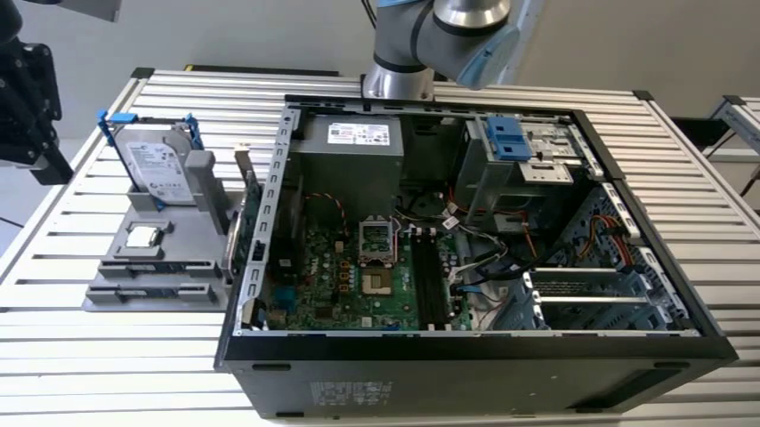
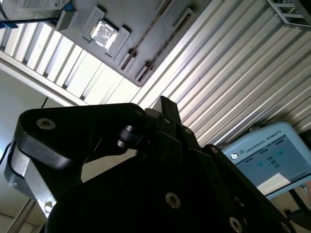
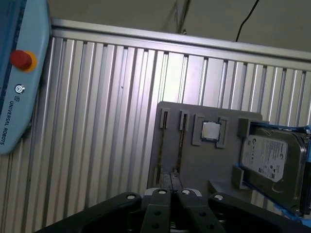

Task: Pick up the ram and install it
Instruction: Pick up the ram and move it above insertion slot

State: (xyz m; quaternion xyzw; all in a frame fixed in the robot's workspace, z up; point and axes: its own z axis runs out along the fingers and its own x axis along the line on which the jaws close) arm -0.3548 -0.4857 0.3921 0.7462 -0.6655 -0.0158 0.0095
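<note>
the claw (image 3: 172, 180) has its two fingers pressed together with nothing between them; it hangs above the grey holder (image 3: 204, 165), close to its narrow slots (image 3: 162, 121); the ram is there: those slots each hold a thin stick, and the dark sockets (image 1: 430, 276) in the open computer case (image 1: 475, 347) are too dim to judge; the danger, i think, is a wrong pick, because the green card (image 1: 253, 227) at nine o'clock from the case in the exterior view looks similar; loose cables (image 1: 481, 283) beside the sockets could catch a stick; the slatted metal table (image 1: 689, 178) has grooves where a dropped part may wedge; a plain grey wall (image 1: 238, 36) stands behind.
</note>
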